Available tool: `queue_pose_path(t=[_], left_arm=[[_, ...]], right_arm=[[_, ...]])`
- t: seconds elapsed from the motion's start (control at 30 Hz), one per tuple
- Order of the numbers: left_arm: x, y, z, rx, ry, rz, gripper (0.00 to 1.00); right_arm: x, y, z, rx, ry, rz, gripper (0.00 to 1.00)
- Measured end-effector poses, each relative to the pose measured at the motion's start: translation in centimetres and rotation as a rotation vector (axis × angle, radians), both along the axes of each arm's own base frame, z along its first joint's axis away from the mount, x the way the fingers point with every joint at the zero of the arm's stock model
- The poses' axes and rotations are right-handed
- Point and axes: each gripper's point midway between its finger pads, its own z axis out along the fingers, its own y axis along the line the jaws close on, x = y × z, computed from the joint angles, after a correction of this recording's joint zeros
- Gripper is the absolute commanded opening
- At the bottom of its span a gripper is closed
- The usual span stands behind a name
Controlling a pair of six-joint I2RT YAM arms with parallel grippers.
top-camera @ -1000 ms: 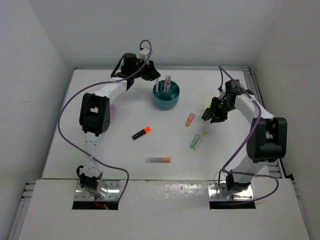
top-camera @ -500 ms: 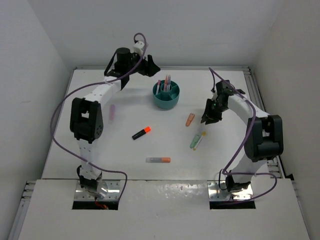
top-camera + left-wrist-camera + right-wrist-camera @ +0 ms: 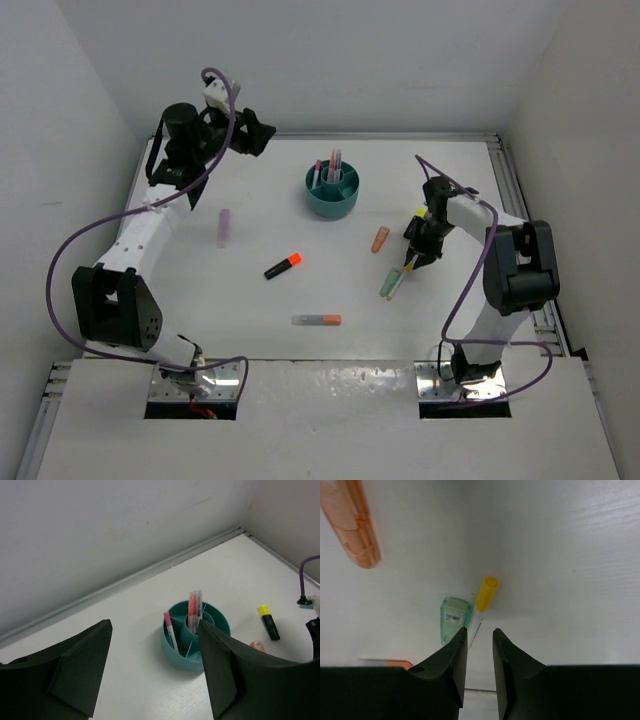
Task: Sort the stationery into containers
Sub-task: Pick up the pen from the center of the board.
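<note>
Right gripper [image 3: 479,634]: jaws a narrow slit apart, nothing gripped, tips just short of yellow-capped pen [image 3: 486,594] and green marker [image 3: 455,620], which lie side by side. Orange marker [image 3: 355,525] nearby. Left gripper [image 3: 155,675]: wide open, empty, facing teal cup [image 3: 172,652]. Cup holds pens [image 3: 194,609] upright in centre tube and a pink pen [image 3: 169,627] in a ring compartment. Black-orange marker [image 3: 283,265] and grey pen [image 3: 316,320] loose on table [image 3: 200,300].
</note>
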Motion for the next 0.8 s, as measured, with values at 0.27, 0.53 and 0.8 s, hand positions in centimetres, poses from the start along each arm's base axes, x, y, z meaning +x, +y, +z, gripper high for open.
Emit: queue_pose_path(t=[0.27,0.53,0.8], left_arm=[[-0.1,1.0,-4.7,0.018,0.124,0.042,0.77],[0.0,2.1,-5.3,0.021,0.151,0.078,0.77],[0.0,2.7,-6.3,0.029,0.188,0.105,0.77]], right_arm=[[-1.1,-0.3,-2.2,-0.033,0.096,-0.028,0.26],[-0.7,0.0,-2.9,-0.025,0.136,-0.032,0.27],[-0.6,-0.1,-3.7,-0.039,0.168,-0.031,0.26]])
